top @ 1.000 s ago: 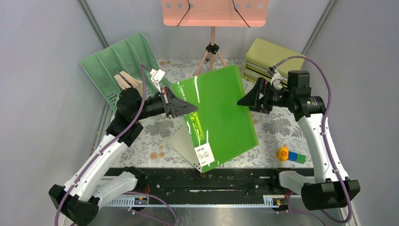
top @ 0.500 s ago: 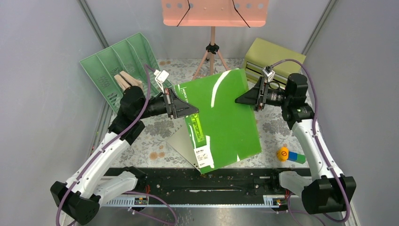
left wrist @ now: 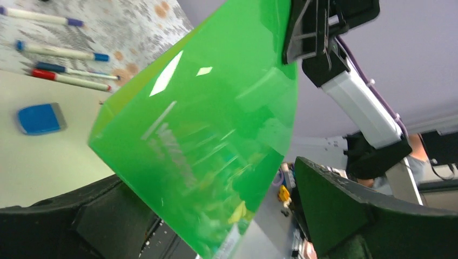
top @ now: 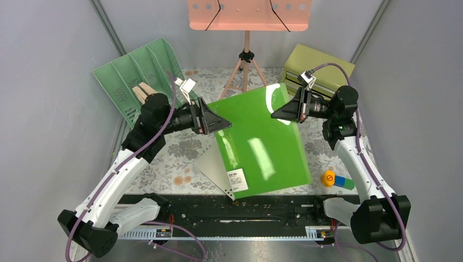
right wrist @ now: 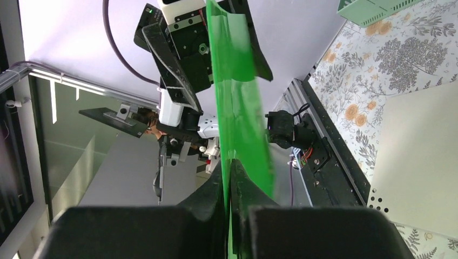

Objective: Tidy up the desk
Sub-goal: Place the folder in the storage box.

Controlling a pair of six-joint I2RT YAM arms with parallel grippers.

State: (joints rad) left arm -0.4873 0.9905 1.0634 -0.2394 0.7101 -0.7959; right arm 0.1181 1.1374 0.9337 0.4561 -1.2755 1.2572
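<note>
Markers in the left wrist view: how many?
4, upper left on the desk: purple-tipped marker, blue-capped marker below, then blue-ended marker and red-ended marker side by side. The folder may hide more.

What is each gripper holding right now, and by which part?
Right gripper: shut on the glossy green plastic folder, at its right edge near the far corner. Left gripper: open astride the opposite edge, holding nothing.

Glossy green plastic folder (top: pixel 262 142), centre of overhead frame: white rectangular label (top: pixel 236 177) at its lower left corner, dark print too small to read. Faint lettering on its cover in the left wrist view is blurred and illegible. Small orange ball (top: pixel 328 178), lower right: black ring sign with a stroke across.
</note>
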